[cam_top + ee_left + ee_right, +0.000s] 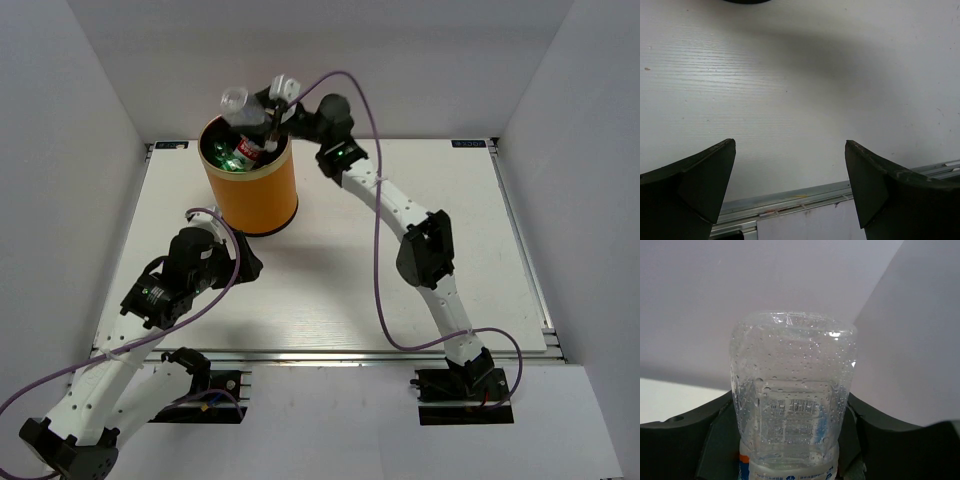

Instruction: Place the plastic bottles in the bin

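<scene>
Reaching across the desk [400, 300] to its far left corner, the right arm [385, 195] holds a clear bottle [237, 100] above the mouth of the orange bin [255, 195]. The right jaws are closed partway on the bottle's body, one on each side, with its base pointing up and away in the wrist view and droplets beading the plastic over a blue-and-white label. Inside the bin, a green bottle [222, 152] and a red-labelled bottle [248, 152] lie near the top among others that are hard to make out. The left arm [190, 265] sits low beside the bin, and the left jaws are spread fully apart, holding nothing, over bare desk [800, 75]. No other bottle shows on the desk, so this looks like the last drop. The risk lies in the release: seen from above, the bottle's base juts toward the bin's far rim rather than hanging squarely over the opening, so it could strike the rim and tumble behind the bin. It could also bounce off the bottles piled high inside. A loose hold on the beaded plastic could let it slip early.
</scene>
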{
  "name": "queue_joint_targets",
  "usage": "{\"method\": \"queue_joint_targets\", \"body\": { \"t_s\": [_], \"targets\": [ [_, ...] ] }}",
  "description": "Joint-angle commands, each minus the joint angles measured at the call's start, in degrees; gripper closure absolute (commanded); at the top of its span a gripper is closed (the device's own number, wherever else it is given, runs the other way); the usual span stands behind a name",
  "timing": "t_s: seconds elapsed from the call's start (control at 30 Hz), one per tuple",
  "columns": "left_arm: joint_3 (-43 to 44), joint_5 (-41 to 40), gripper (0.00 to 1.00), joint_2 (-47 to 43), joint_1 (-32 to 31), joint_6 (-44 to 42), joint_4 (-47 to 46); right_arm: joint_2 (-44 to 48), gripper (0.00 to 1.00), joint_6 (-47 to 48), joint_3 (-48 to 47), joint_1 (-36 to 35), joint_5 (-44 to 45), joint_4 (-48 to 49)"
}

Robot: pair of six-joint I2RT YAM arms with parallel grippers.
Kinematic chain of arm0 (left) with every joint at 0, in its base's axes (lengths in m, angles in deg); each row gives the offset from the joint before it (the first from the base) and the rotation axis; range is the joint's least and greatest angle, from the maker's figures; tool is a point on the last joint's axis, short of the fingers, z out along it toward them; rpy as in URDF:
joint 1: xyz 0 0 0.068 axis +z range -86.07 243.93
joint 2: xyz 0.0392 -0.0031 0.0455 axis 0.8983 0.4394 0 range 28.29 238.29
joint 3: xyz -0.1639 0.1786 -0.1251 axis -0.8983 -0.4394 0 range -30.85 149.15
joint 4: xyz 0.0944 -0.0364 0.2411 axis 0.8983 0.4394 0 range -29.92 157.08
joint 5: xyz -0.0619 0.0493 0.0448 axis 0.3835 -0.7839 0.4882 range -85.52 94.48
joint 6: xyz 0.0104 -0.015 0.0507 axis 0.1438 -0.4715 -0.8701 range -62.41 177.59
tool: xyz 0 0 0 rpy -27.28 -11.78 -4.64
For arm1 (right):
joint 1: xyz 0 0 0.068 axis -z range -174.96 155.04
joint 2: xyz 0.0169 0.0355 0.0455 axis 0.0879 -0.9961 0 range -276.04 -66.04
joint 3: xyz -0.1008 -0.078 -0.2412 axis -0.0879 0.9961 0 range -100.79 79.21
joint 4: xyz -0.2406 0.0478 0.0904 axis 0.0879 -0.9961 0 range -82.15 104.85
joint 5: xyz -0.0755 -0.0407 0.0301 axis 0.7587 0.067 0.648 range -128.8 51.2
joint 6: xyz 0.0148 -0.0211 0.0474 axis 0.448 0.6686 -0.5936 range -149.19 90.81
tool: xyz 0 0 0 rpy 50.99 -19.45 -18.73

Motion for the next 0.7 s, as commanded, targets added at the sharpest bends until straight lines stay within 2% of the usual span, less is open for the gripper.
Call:
{"method": "queue_joint_targets", "body": {
  "t_s": [0.0,0.03,0.07,0.1,0.13,0.27,0.43,0.47,0.5,0.53,0.57,0.6,0.67],
  "targets": [
    [-0.21,0.86,0.00,-1.14,-0.33,1.00,0.94,-1.09,0.62,-2.00,2.84,-2.52,3.35,6.84],
    [-0.21,0.86,0.00,-1.14,-0.33,1.00,0.94,-1.53,0.56,-1.73,2.86,-2.61,3.27,6.76],
    [-0.21,0.86,0.00,-1.14,-0.33,1.00,1.46,-1.88,0.34,-1.64,2.77,-2.87,4.05,5.54],
    [-0.21,0.86,0.00,-1.14,-0.33,1.00,1.47,-2.32,0.19,-1.38,2.77,-2.79,4.93,5.09],
    [-0.21,0.86,0.00,-1.14,-0.33,1.00,1.47,-2.15,0.10,-1.46,2.95,-2.44,5.98,4.83],
    [-0.21,1.38,0.00,-1.75,-0.33,1.00,-0.28,2.23,0.10,-0.77,4.70,-1.47,8.71,2.99],
    [-1.44,4.10,0.00,-2.37,-0.33,-1.01,-5.64,10.41,0.10,8.17,5.67,-0.50,14.77,-10.27],
    [-1.96,4.72,0.00,-2.37,-0.33,-1.63,-6.70,14.51,0.10,8.81,7.50,-0.42,17.57,-12.73],
    [-1.97,6.38,0.00,-2.37,-0.33,-2.42,-9.06,16.20,0.10,9.43,8.48,0.11,18.55,-20.50],
    [-2.66,7.27,0.00,-2.37,-0.33,-3.82,-10.39,20.57,0.10,10.22,11.18,0.37,20.82,-23.36],
    [-2.67,8.93,0.00,-2.37,-0.33,-4.45,-12.84,22.01,0.10,10.92,12.08,0.81,22.24,-34.35],
    [-3.19,9.64,0.00,-1.76,-0.33,-5.06,-13.99,23.33,0.10,11.89,12.87,0.82,23.21,-37.77],
    [-3.20,10.79,0.00,-1.14,-0.33,-6.12,-16.01,30.35,0.10,13.56,21.46,0.99,29.35,-44.71]
  ]
}}
